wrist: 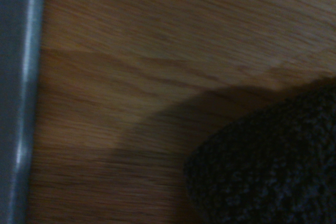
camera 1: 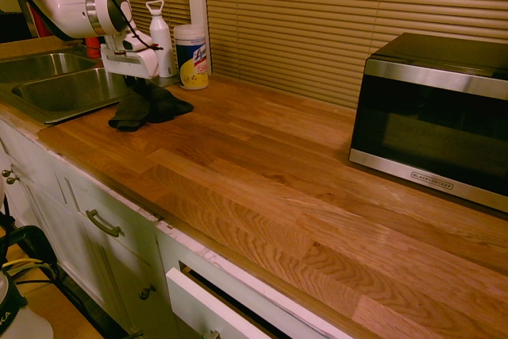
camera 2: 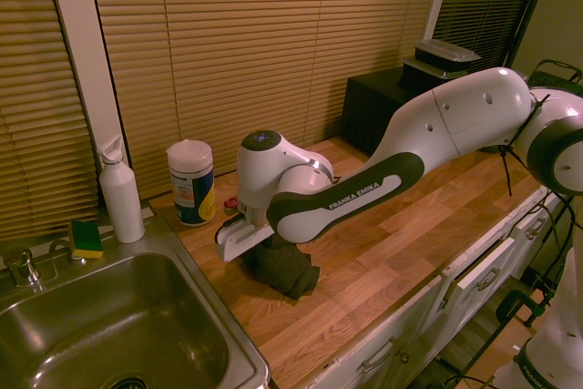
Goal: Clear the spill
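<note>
Claw [camera 1: 136, 85] of the white arm pointed straight down in the first exterior view, pinching a dark rag [camera 1: 148, 105] whose lower folds lay on the wooden tabletop [camera 1: 262, 172] just beside the steel sink [camera 1: 55, 85]; a wipes canister [camera 1: 191, 55] and a white bottle [camera 1: 161, 37] stood behind, a microwave [camera 1: 432, 117] well apart. No spill specks could be made out. Second exterior view: the rag [camera 2: 284, 269] hung bunched under the claw [camera 2: 258, 245], near the sink [camera 2: 109, 325]; a sponge [camera 2: 86, 238] sat on its rim. Wrist view: blurred rag [wrist: 268, 166], wood grain, sink edge [wrist: 21, 98].
</note>
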You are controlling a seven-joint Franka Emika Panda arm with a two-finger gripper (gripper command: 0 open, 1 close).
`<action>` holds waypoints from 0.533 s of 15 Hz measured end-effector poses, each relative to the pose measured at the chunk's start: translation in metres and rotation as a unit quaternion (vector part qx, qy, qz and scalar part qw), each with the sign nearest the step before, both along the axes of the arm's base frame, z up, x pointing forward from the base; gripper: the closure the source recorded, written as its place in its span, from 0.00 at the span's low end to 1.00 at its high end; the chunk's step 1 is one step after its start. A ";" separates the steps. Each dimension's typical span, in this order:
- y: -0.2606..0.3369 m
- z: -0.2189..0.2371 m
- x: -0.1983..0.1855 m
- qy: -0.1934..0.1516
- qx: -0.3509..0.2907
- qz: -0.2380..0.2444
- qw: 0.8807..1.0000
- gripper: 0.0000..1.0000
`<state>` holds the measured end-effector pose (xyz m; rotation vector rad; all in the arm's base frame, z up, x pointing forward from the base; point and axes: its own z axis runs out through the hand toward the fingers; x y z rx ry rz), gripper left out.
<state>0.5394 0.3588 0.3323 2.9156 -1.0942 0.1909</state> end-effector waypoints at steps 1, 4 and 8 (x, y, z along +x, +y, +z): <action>0.005 -0.001 0.002 0.003 -0.005 0.002 1.000 0.00; 0.011 -0.003 0.005 0.009 -0.011 0.002 1.000 0.00; 0.013 -0.003 0.005 0.008 -0.010 0.003 1.000 0.00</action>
